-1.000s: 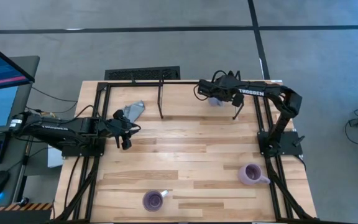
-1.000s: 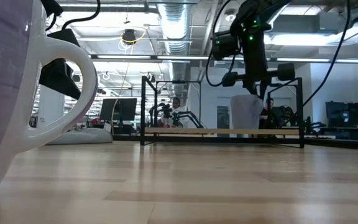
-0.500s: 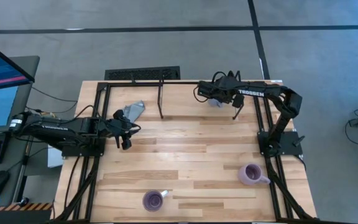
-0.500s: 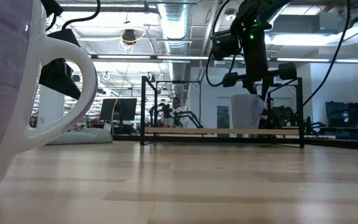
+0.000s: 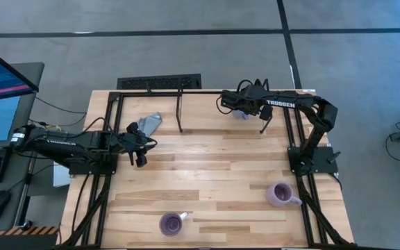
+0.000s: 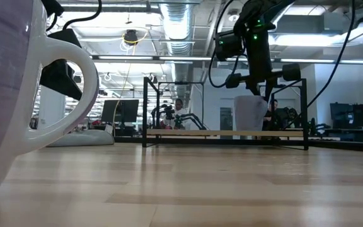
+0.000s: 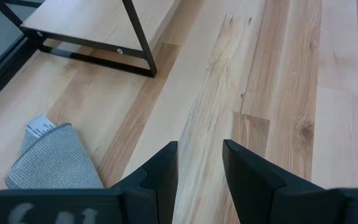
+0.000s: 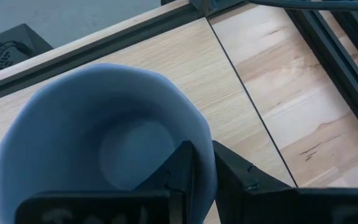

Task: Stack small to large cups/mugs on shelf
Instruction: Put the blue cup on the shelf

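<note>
Between right hand [image 8: 202, 165] fingers — blue-grey mug [image 8: 98, 143] rim

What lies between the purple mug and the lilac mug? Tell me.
Nothing: in the high view only bare tabletop separates the purple mug from the lilac mug.

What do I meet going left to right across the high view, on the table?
Left hand → grey cloth → purple mug → right hand at the blue mug on the shelf → lilac mug.
</note>
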